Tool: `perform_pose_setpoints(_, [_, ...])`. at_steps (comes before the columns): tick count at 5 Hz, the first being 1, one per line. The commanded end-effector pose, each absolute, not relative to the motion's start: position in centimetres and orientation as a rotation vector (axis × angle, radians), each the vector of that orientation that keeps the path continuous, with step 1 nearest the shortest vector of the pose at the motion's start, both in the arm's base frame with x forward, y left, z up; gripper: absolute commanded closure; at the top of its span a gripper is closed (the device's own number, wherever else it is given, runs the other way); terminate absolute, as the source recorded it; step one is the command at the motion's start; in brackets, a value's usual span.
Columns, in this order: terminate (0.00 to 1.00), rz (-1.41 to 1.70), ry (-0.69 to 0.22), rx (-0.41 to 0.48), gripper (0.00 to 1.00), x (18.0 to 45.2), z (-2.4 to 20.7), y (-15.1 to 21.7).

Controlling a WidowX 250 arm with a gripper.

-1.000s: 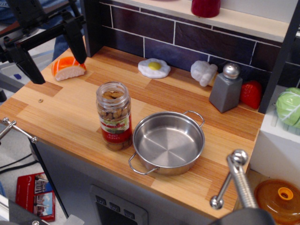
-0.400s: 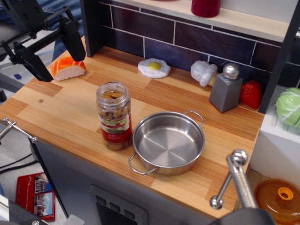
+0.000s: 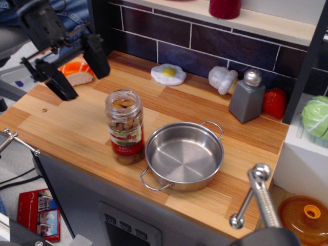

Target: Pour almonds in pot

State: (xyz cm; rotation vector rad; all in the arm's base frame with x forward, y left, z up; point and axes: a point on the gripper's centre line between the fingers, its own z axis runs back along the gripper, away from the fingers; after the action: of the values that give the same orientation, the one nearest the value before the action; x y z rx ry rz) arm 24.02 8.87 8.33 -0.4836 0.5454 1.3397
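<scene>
Gripper (image 3: 82,69) empty, fingers (image 3: 97,56) spread wide, up-left of almonds (image 3: 124,126) jar. Jar upright on desk (image 3: 66,128), just left of pot (image 3: 184,155). Centre fingers on jar mid-body; avoid tipping.

The print on the almonds jar's label (image 3: 125,139) is too blurred to read.

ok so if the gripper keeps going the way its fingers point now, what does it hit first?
Probably the bare wooden countertop left of the clear plastic jar of brown almonds. The open black gripper points down-right, seemingly short of the jar; depth is unclear.
</scene>
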Motion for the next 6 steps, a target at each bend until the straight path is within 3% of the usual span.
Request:
perform_pose_setpoints(1, [0.00,1.346,0.521,-0.477,0.00,24.1,8.1,6.8])
perform_pose_setpoints(2, [0.00,1.352,0.576,-0.491,0.00,24.7,7.6,6.1])
perform_pose_setpoints(4, [0.00,1.283,0.574,-0.462,0.00,24.4,6.6,3.4])
perform_pose_setpoints(6, [0.00,1.281,0.699,-0.458,0.00,25.2,6.1,2.3])
